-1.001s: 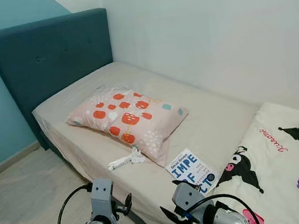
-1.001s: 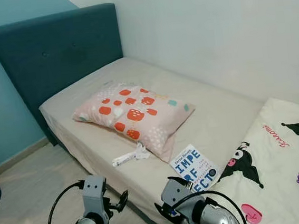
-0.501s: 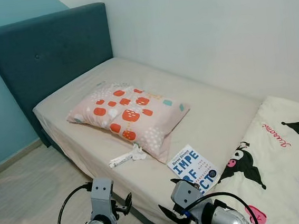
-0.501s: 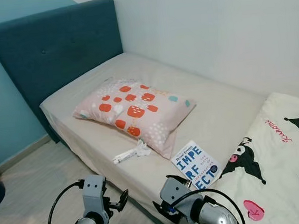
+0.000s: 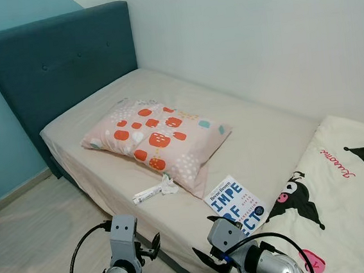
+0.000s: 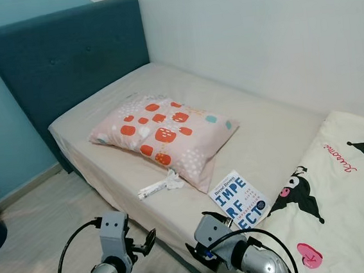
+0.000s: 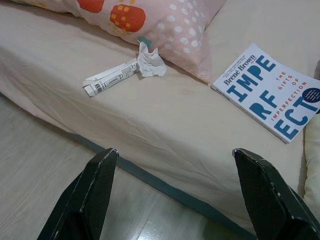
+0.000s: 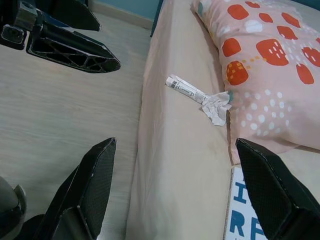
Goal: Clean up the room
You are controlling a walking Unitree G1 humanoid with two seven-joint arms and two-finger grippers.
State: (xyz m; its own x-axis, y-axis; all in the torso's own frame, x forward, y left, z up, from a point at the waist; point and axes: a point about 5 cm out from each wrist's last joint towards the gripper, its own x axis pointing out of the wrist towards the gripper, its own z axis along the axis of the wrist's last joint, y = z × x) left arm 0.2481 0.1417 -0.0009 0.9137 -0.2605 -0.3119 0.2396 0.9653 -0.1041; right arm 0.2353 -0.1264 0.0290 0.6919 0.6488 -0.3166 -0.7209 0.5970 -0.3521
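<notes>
Beige sheeting covers the bed (image 5: 108, 176), where a pink pillow (image 5: 156, 139) with orange patches lies near the teal headboard (image 5: 53, 71), and just beside its near edge rest a rolled paper wrapper (image 7: 111, 79) touching a crumpled tissue (image 7: 150, 62), with a white and blue book (image 5: 235, 203) lying next to a cartoon-print blanket (image 5: 343, 205). The left gripper (image 7: 175, 192) and the right gripper (image 8: 175, 192) hang low over the wood floor (image 5: 30, 235) at the bedside, each with its 2 black fingers spread wide and holding nothing.
</notes>
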